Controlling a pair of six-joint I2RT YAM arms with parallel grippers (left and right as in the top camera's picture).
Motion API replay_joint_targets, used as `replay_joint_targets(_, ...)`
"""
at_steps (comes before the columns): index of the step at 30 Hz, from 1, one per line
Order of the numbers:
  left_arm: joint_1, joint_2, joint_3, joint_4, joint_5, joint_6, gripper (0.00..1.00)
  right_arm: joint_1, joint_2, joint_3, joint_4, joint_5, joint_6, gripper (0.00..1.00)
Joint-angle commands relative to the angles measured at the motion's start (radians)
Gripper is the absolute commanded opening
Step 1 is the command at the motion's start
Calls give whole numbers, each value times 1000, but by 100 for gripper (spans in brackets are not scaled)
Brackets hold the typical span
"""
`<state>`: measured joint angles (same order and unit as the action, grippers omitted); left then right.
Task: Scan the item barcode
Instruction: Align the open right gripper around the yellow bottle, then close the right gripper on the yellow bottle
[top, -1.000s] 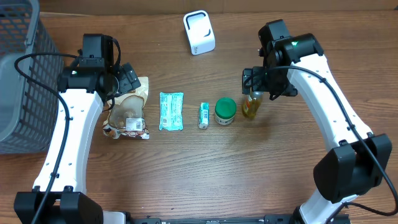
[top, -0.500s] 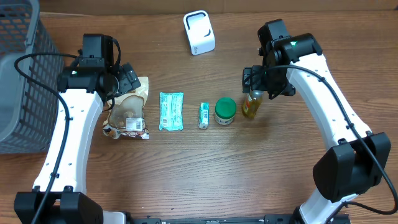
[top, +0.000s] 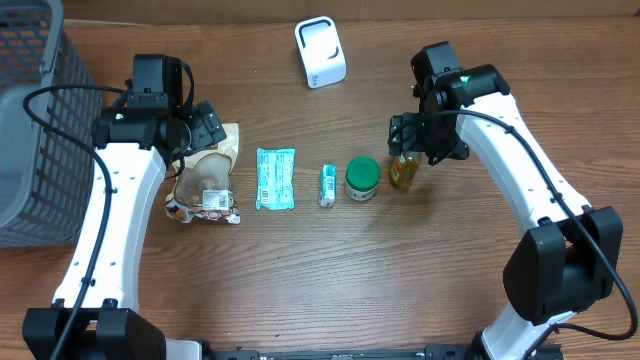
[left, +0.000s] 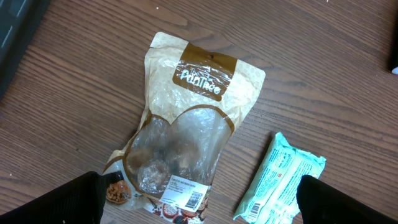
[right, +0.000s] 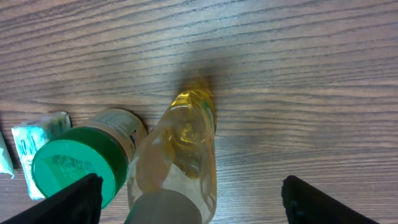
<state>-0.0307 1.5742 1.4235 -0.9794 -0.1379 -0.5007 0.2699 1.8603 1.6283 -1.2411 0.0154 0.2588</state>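
My left claw (left: 202, 202) hangs wide open over the snack pouch (left: 186, 124). My right claw (right: 199, 199) (the working one, I judge) straddles the yellow bottle (right: 180, 149) beside the green-lidded jar (right: 74, 168), fingers apart and not touching it. Next it must pinch, lift, and face the barcode to the white scanner (top: 320, 52).

Below my left wrist camera, the snack pouch (left: 186, 124) carries white script on its brown band (left: 202, 74). I read it roughly as "Paaltee", though I am unsure of the letters. The white sticker (left: 186, 196) at its foot bears a barcode, its digits too small to read. The print on the mint-green packet (left: 280, 180) is illegible.
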Motion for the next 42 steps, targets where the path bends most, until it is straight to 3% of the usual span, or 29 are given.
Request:
replay_joint_targets(1, 3, 3, 10, 0, 8, 7, 100, 6, 3, -3, 11, 10, 3, 87)
replay_joint_targets(10, 3, 3, 10, 0, 8, 7, 100, 6, 3, -72, 83, 10, -1, 86)
replay_joint_targets(16, 3, 3, 10, 0, 8, 7, 100, 6, 3, -85, 114, 10, -1, 73)
replay_joint_targets(33, 3, 3, 10, 0, 8, 7, 100, 6, 3, -135, 178, 10, -1, 73)
replay_joint_targets(39, 3, 3, 10, 0, 8, 7, 100, 4, 3, -135, 178, 10, -1, 66)
replay_joint_targets(42, 3, 3, 10, 0, 8, 7, 100, 4, 3, -135, 178, 10, -1, 53)
